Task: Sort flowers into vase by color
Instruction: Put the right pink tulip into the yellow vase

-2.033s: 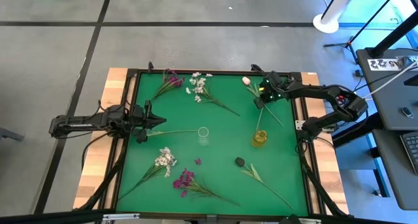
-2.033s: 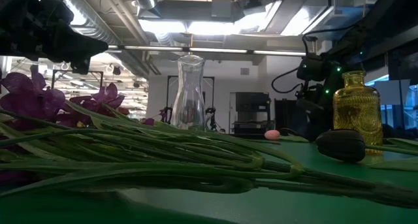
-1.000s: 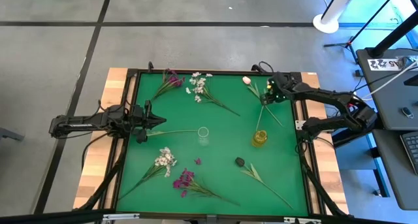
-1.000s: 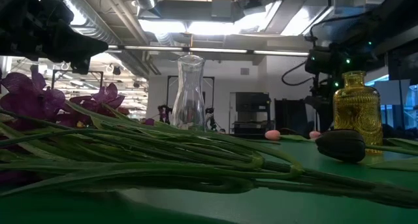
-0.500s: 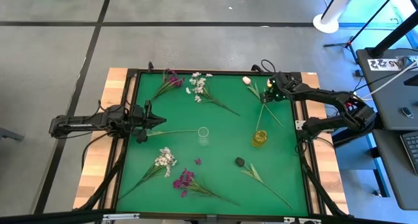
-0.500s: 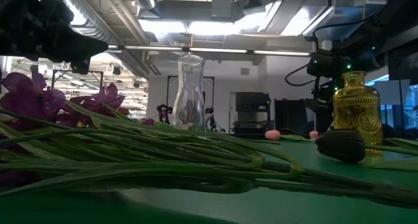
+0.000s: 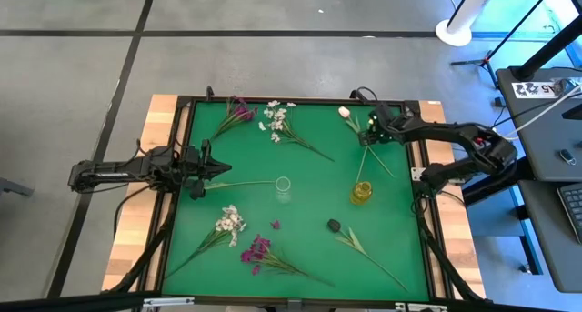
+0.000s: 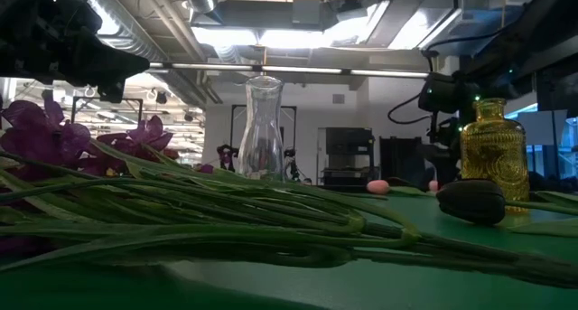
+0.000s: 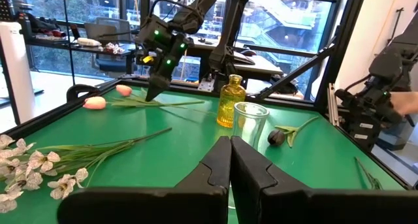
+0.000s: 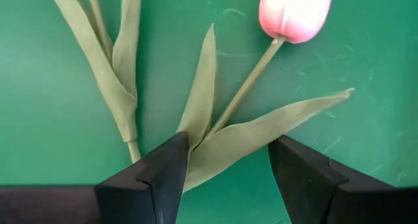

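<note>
Two pink tulips (image 7: 343,113) lie at the far right of the green mat, and my right gripper (image 10: 228,168) hangs open just above one of them. Its fingers stand on either side of the leaves (image 10: 209,119), below the pink bud (image 10: 295,12). At the left edge, my left gripper (image 7: 218,169) is shut and points at the clear vase (image 7: 283,186). A dark tulip with a leafy green stem (image 7: 241,183) lies on the mat beside it. The yellow vase (image 7: 361,192) stands right of centre. White sprays (image 7: 277,116), magenta sprays (image 7: 257,251) and a dark bud (image 7: 335,226) lie flat on the mat.
A raised dark frame (image 7: 182,212) runs round the mat. A second white spray (image 7: 230,223) and a second magenta spray (image 7: 238,110) lie on the left half. The two vases stand upright mid-table, with bare mat between them.
My right gripper has shifted a little toward the table's left edge and slightly down over the tulips, with its fingers now apart. The flowers and vases have stayed where they were.
</note>
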